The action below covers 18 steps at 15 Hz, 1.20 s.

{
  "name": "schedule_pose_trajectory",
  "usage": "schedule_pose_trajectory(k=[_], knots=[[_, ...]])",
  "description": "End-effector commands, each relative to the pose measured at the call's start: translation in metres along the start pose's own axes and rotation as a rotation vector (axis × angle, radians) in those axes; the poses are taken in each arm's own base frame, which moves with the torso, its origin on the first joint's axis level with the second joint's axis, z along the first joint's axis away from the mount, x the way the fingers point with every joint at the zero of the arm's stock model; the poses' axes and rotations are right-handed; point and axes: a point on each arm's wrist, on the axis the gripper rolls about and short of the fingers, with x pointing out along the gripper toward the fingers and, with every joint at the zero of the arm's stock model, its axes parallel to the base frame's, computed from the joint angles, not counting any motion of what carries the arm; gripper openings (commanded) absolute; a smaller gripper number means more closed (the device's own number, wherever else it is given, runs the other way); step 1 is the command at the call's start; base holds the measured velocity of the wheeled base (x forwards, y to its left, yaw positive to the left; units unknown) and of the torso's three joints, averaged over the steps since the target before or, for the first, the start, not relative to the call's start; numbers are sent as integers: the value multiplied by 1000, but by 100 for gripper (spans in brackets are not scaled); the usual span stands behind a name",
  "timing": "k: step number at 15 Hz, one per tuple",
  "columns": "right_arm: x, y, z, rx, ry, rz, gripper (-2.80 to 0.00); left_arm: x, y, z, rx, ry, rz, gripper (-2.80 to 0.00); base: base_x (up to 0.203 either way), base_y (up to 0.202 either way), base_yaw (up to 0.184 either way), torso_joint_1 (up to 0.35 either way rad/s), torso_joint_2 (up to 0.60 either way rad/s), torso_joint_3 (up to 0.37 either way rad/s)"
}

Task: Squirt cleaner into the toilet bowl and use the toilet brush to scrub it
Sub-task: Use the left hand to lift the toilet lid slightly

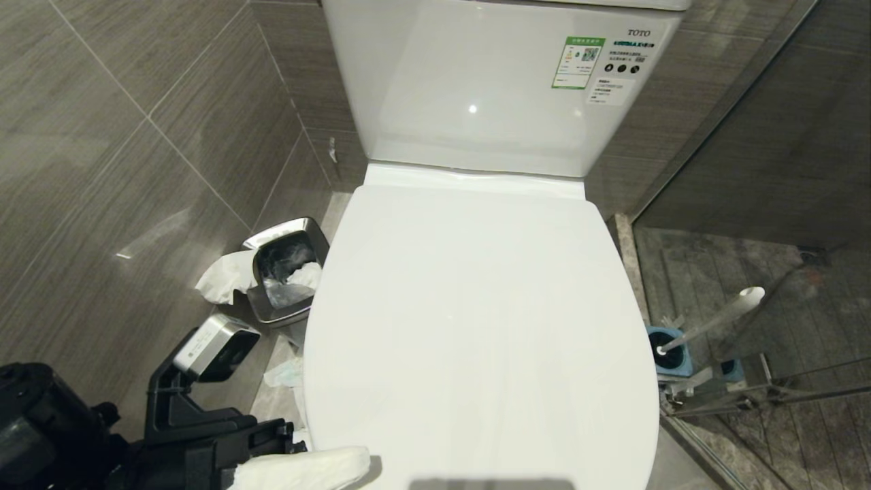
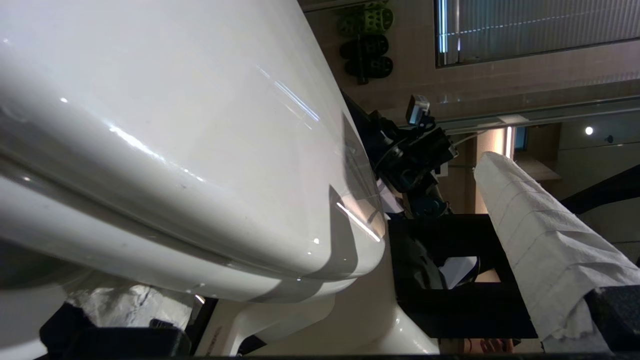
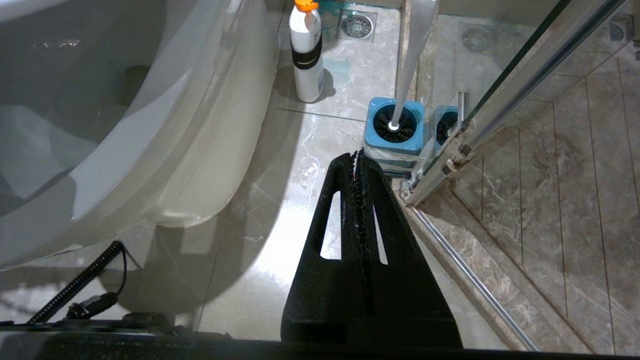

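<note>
Head view showed the toilet's lid (image 1: 476, 327) shut over the toilet bowl, so I judged lid-lifting the step in hand. My left gripper (image 1: 299, 463), jaws spread wide (tissue-wrapped), sat at the lid's front-left edge. The toilet brush (image 1: 714, 318) stood right of the lid in its holder (image 3: 393, 127); my right gripper (image 3: 361, 160) was closed, parked. Next: hook under the lid.

Grey tiled walls (image 1: 122, 136), marbled floor (image 3: 310, 210), glass shower partition (image 3: 525, 65).
</note>
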Motion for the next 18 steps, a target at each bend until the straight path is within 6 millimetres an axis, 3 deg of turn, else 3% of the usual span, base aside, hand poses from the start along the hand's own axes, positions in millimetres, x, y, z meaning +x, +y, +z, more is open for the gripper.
schedule_pose_trajectory(k=[1, 6, 18], knots=[[0, 0, 0, 0, 1, 0, -280, -4, -10, 2, 12, -16, -28, 0, 0, 0, 0, 0, 0, 0], [0, 0, 0, 0, 1, 0, -280, -9, -25, 5, 8, -51, -58, 0, 0, 0, 0, 0, 0, 0], [0, 0, 0, 0, 1, 0, -280, -6, -35, 17, 63, -108, -83, 0, 0, 0, 0, 0, 0, 0]])
